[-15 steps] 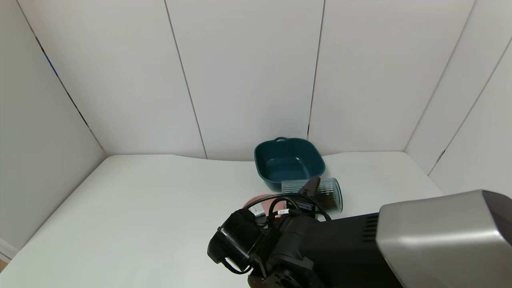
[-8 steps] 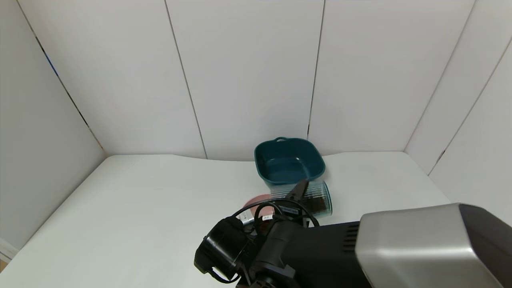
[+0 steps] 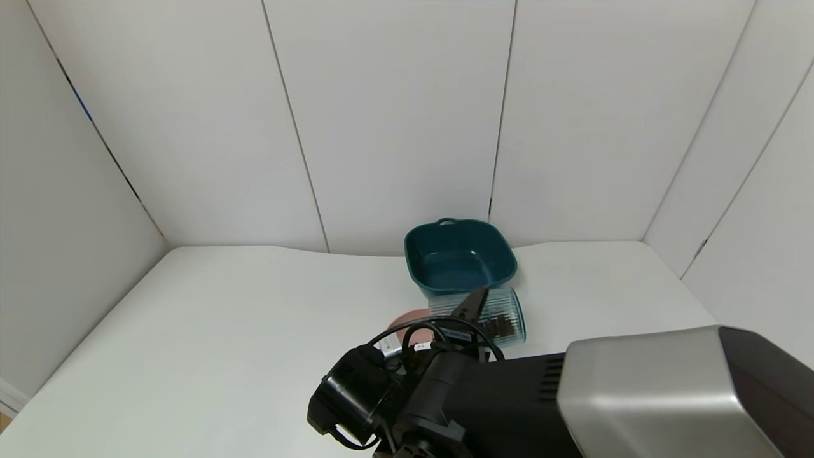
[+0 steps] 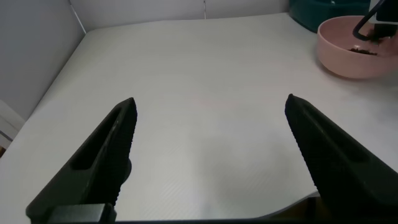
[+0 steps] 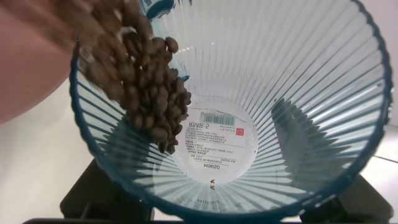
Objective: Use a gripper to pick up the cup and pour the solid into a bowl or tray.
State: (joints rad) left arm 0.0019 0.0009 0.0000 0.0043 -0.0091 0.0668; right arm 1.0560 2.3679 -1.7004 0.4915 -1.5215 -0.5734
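Nearest in the head view, the right arm's bulky silver and black casing fills the lower right, its black wrist wound with looping cables. Its hand holds the cup, one dark pointed finger lying across the ribbed wall. The cup is tipped well over on its side, its rim turned toward the pink bowl, only a sliver of which shows beyond the wrist.

The right wrist view looks straight into the cup: translucent pale-blue plastic with fine vertical ribs fanning out from a round base that carries a printed white label. The solid, a clump of small glossy brown beans, slides along the lower wall and spills over the rim toward the smooth pink bowl.

The left hand hangs low over the bare matt white surface, its two black wedge-shaped fingers spread wide, well apart from the pink bowl, where a few beans lie inside.

Farther back, just behind the cup, a dark teal squarish dish with a loop handle stands against the white panelled wall.
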